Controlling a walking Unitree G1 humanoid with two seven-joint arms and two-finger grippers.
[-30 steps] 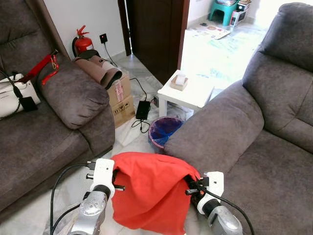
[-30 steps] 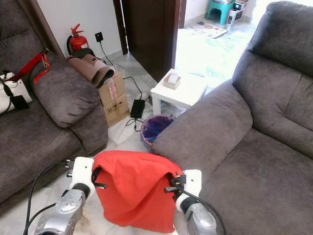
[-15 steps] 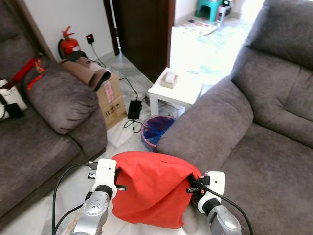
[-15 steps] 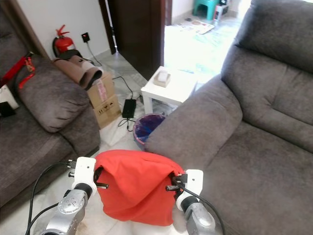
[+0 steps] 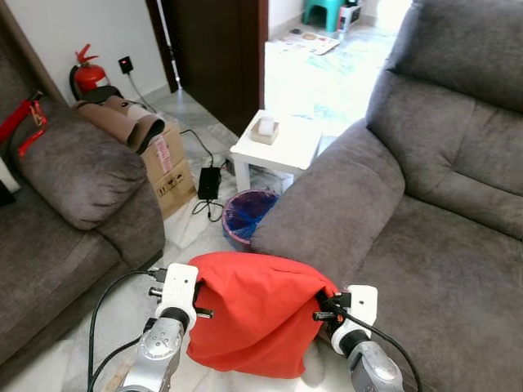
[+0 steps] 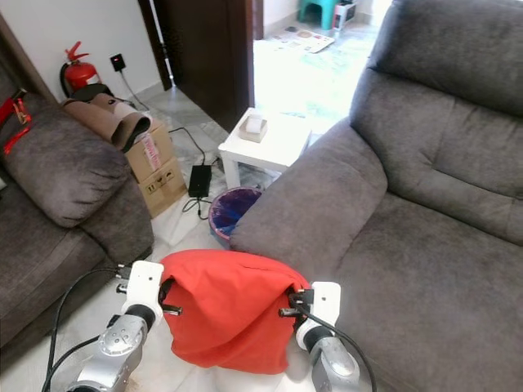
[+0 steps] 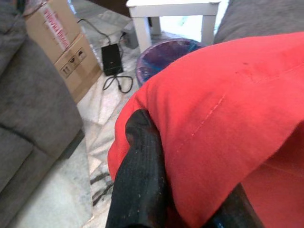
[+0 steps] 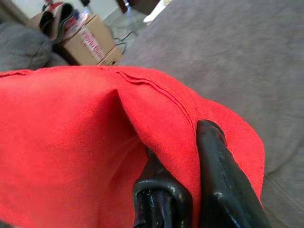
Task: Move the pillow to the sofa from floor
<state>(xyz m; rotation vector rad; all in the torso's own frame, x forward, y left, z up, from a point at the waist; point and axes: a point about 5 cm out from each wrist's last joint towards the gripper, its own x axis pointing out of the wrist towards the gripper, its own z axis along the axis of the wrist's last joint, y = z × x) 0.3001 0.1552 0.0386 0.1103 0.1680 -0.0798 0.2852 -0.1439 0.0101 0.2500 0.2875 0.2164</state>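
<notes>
From the left eye view, the red pillow hangs clear of the floor between the two grippers, its top edge stretched from one to the other and its body sagging below them. The left gripper pinches the pillow's left upper corner; the right gripper pinches the right one. The grey sofa lies ahead of and beside the right gripper, its armrest just beyond the pillow's top edge. This looks like the carry step: the pillow is lifted and not yet on the seat. The next move likely calls for swinging both arms together toward the seat cushion, lifting the sagging bottom over the seat edge, then letting go.

The right eye view shows the same: cloth taut between the grippers, hanging soft and creased beneath, with a small white table and a blue bin well beyond it.

In the left wrist view, two black fingers are closed down on a fold of plain red fabric with a stitched seam, with only cloth between them.

In the right wrist view, the fingers clamp a bunched fold beside a piped seam; sofa fabric lies just past the pillow.
</notes>
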